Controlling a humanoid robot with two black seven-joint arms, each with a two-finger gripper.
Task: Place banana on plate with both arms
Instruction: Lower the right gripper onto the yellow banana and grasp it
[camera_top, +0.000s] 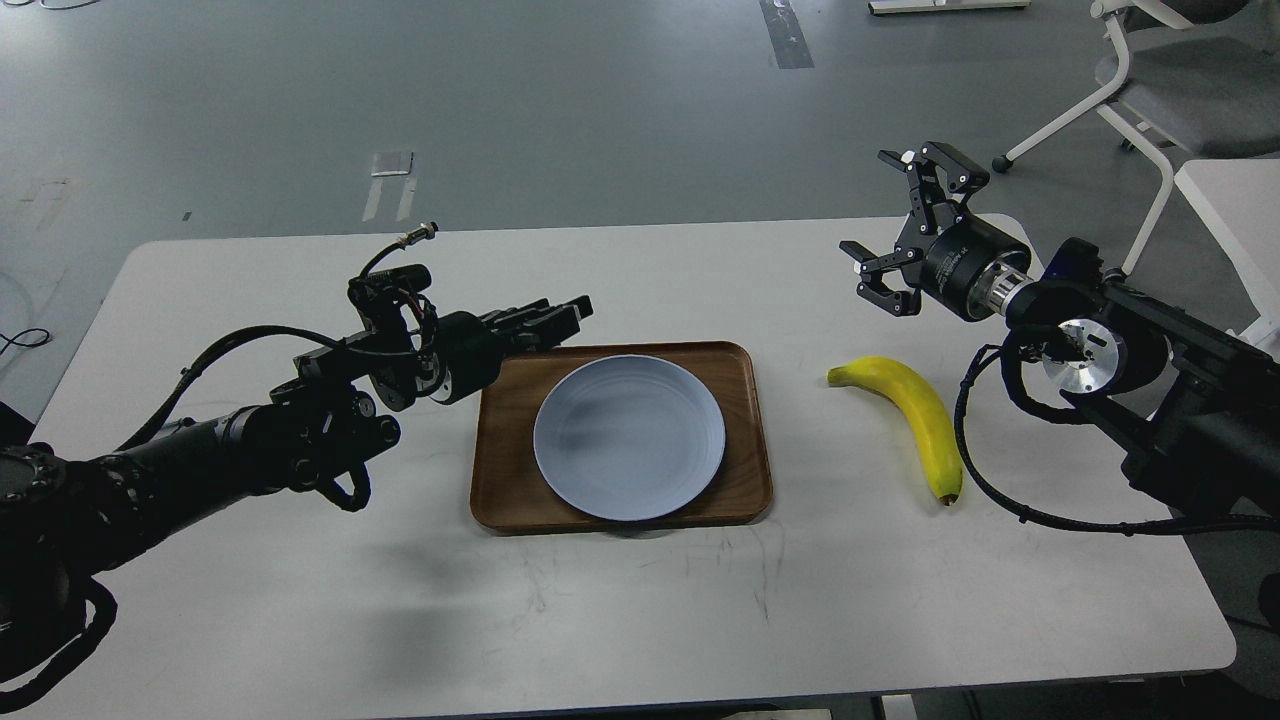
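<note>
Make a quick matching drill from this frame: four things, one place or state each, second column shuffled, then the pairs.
Column A
1. banana
2. plate
3. tray
4. right gripper

Column B
a. brown, directly on the table, under something round
b. fingers spread open, holding nothing
c. bare table, right of the tray
d. empty, inside the tray

Pairs: 1-c, 2-d, 3-a, 4-b
</note>
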